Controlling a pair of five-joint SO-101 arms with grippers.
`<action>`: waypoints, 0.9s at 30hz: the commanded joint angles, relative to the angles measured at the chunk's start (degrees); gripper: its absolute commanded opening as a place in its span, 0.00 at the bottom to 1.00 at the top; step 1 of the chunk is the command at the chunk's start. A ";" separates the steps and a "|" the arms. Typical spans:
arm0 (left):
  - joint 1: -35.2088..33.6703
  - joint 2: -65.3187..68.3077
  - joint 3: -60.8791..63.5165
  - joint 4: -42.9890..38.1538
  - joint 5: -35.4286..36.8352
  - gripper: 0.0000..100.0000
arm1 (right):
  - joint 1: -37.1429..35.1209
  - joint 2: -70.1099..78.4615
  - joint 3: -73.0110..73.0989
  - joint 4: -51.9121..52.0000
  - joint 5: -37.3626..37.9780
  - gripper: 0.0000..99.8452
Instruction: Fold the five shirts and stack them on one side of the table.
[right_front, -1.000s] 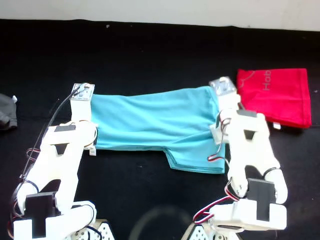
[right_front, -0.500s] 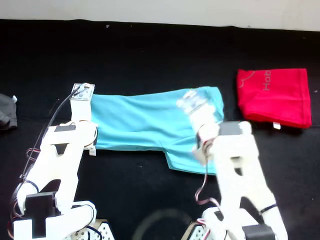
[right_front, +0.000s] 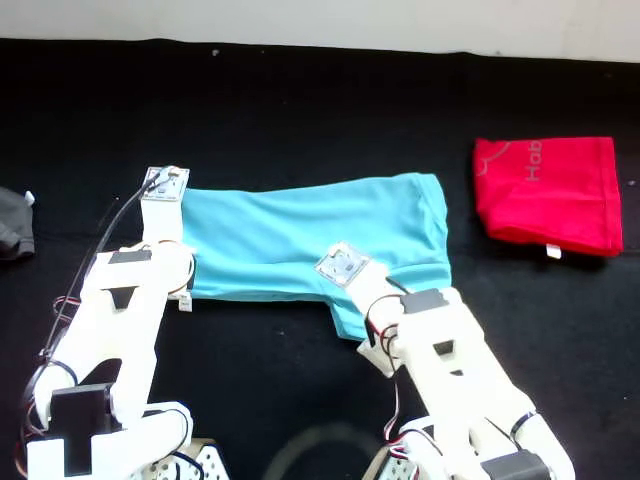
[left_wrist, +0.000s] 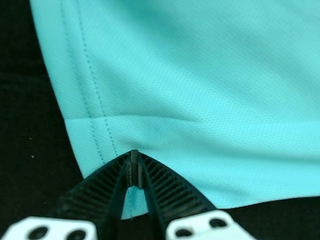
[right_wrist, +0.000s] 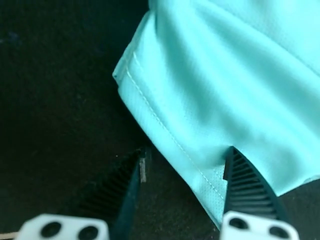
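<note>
Pinching the hem of the teal shirt (right_front: 300, 235), the left claw (left_wrist: 132, 167) is clamped tight on the cloth at the garment's nine o'clock edge. The right claw (right_wrist: 186, 159) hangs with its jaws wide apart over the corner of the sleeve (right_front: 345, 322), which juts out at about five o'clock toward the arms. One finger sits over bare bench (right_front: 300, 110) and the other over the stitched hem; whether either touches down cannot be told.

The shirt lies spread across the middle of the black bench, rumpled lengthwise. Well apart at two o'clock rests a red shirt (right_front: 548, 195), folded into a neat rectangle. A dark cloth (right_front: 12, 225) peeks in at the bench's nine o'clock edge; what it is cannot be told.

By the look of it, one shirt is done and the second is in mid-fold. The next move likely calls for the right claw to drop and close on that sleeve corner. It can then carry the corner inward over the body while the left claw anchors the far end.
</note>
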 joint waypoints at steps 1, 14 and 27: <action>-0.57 -0.48 0.13 -1.32 -0.09 0.01 | -0.31 -1.01 1.98 -2.95 2.20 0.24; -0.57 -0.48 0.13 -1.32 -0.09 0.01 | 2.24 17.63 -8.57 -4.35 2.02 0.00; -0.57 -0.48 0.13 -1.32 -0.09 0.01 | 11.21 17.89 -29.32 7.96 2.29 0.01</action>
